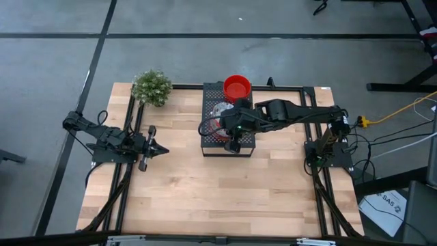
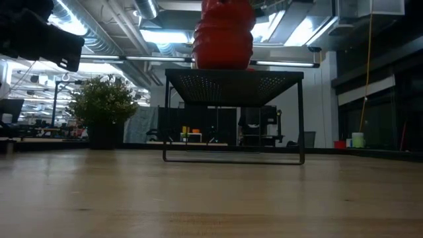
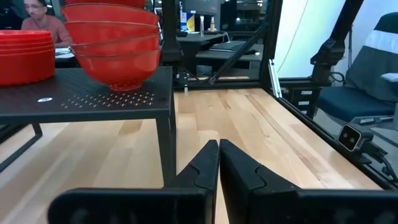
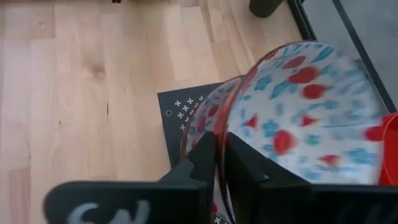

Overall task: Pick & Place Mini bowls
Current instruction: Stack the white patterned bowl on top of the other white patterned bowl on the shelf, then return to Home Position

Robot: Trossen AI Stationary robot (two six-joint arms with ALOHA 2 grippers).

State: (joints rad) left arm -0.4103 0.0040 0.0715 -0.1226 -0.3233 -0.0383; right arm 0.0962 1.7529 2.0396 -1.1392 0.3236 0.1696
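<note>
Upper centre of the high view: black perforated box (image 1: pixel 228 130) standing on the wooden bench (image 1: pixel 218 184), its far edge close to the bench's rear frame rail.

Open room: the whole lower half of the bench is bare wood; bare strips also lie left and right of the box, between it and each arm's base.

Item 1: stack of red mini bowls (image 1: pixel 237 87), at the box's upper right corner in the high view. In the left wrist view this stack (image 3: pixel 115 46) shows at least three nested rims; the exact count cannot be told. It is the flatter red stack (image 3: pixel 25 53) at that picture's upper left, on the box top.

Item 2: floral mini bowl (image 4: pixel 311 112), white inside with a red and blue floral pattern, tilted on edge above the box. Its rim sits between the closed fingers of the right tool (image 4: pixel 222 163), which pinch it. A second floral bowl (image 4: pixel 205 121) lies just behind it on the perforated surface. At least four floral bowls visible in the left wrist view, red on the outside.

Item 3: left tool (image 1: pixel 151 147), centre left of the high view, over bare bench, well apart from the box, fingers pressed together and holding nothing.

Item 4: one green bushy plant (image 1: pixel 151 87), upper left corner of the bench.
</note>
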